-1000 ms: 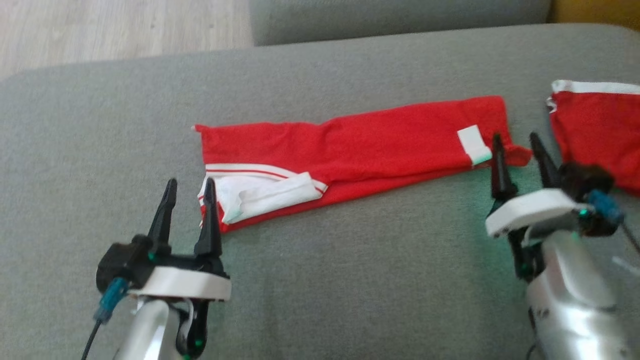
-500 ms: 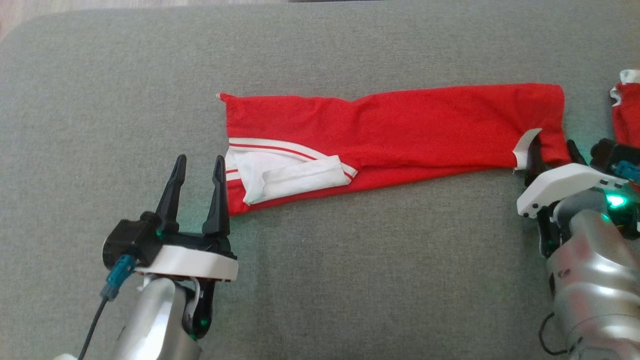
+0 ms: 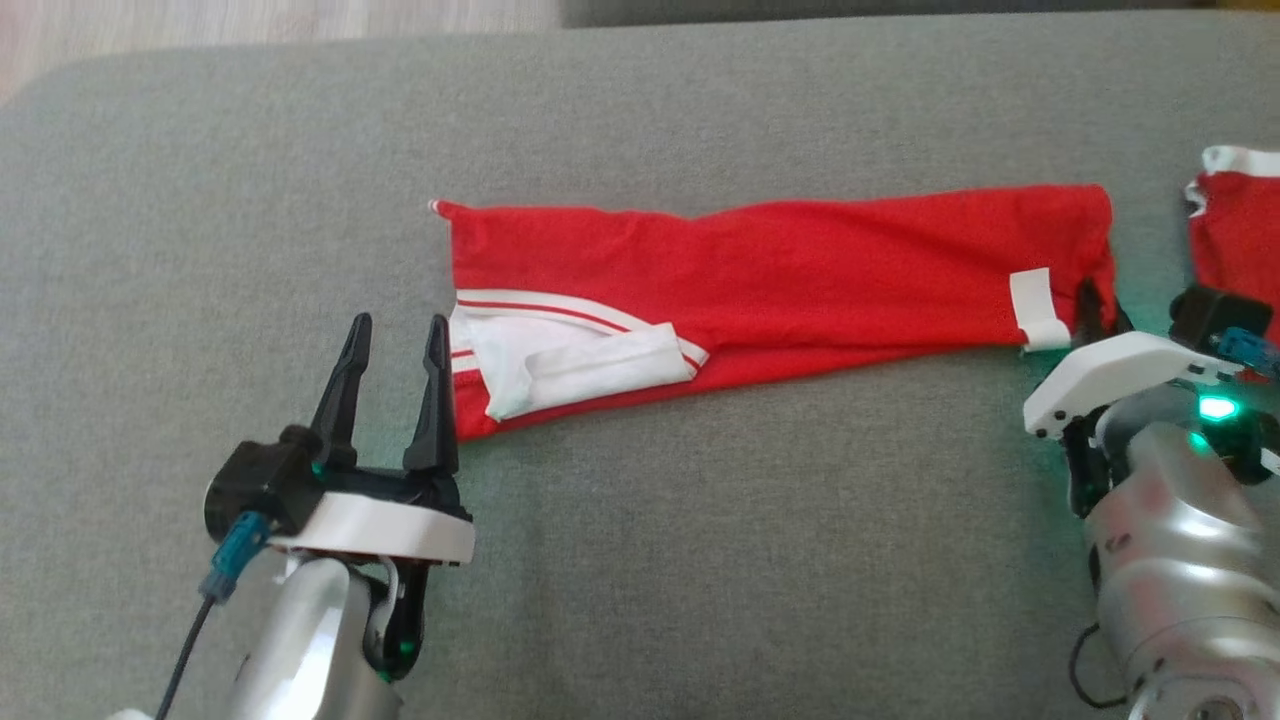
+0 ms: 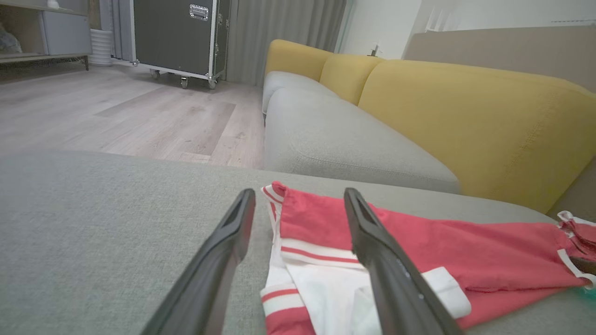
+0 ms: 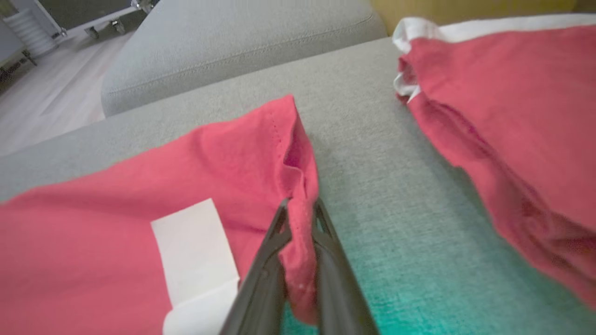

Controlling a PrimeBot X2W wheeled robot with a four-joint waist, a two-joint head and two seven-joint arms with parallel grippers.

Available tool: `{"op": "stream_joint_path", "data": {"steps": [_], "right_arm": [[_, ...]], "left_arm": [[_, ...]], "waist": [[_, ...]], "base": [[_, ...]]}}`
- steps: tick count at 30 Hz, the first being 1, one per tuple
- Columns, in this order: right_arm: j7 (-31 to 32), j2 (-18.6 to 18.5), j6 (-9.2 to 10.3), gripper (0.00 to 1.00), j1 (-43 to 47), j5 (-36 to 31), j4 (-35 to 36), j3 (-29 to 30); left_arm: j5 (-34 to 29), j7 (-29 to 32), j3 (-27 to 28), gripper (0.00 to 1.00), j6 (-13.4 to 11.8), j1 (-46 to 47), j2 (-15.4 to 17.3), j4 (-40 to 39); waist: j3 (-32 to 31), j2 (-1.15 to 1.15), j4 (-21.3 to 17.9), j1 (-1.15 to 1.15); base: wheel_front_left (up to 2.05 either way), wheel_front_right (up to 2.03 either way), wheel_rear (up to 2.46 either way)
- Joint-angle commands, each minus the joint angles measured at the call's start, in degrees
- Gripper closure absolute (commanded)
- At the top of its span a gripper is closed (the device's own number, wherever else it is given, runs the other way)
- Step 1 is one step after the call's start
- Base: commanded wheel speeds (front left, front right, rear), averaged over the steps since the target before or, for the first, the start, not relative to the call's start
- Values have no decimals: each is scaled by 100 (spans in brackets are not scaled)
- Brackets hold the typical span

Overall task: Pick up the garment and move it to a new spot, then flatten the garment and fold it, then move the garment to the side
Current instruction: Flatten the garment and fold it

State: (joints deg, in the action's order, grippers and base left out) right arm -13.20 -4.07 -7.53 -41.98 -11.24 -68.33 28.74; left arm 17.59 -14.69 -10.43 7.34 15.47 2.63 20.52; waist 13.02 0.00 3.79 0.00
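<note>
- Two red pieces in total. The one that matters is the long folded red garment (image 3: 800, 270), soft cloth with white trim. It lies flat in a strip across the middle of the head view, on the big grey fabric cushion (image 3: 700, 560).
- The other is a second red garment (image 3: 1240, 240), also white-edged, at the right edge of the frame. It's near the first one but not touching it, with a strip of cushion between them.
- Two grippers. The left gripper (image 3: 398, 325) is at lower left with its two dark fingers spread wide and nothing between them. Its tips are just beside the left end of the strip, where the white striped part is folded over.
- In the left wrist view, the left gripper (image 4: 300, 193) frames that white-and-red striped corner.
- The right gripper (image 3: 1098, 308) is at the right end of the strip, pinched nearly closed on the cloth's lower right corner. The right wrist view makes it obvious: a fold of red fabric is squeezed between the fingers of the right gripper (image 5: 301, 204).
- One white rectangular patch (image 5: 195, 246) sits on the red garment (image 5: 93, 223) just left of that pinch.
- Background in the left wrist view: one yellow sofa back (image 4: 465, 111), one black wheeled case (image 4: 181, 37) and a pale wooden floor (image 4: 116, 111).
</note>
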Motion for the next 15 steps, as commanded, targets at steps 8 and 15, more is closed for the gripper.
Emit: {"op": "stream_joint_path", "data": {"steps": [8, 15], "right_arm": [[-177, -270, 4, 100, 269, 136, 767, 135], [-179, -193, 4, 100, 356, 161, 1152, -25]], "left_arm": [[204, -30, 151, 0, 13, -13, 26, -240], [285, -30, 76, 0, 13, -127, 25, -309]], "waist": [[-465, 0, -302, 0], [-604, 0, -348, 0]], "base": [[0, 0, 0], [0, 0, 0]]}}
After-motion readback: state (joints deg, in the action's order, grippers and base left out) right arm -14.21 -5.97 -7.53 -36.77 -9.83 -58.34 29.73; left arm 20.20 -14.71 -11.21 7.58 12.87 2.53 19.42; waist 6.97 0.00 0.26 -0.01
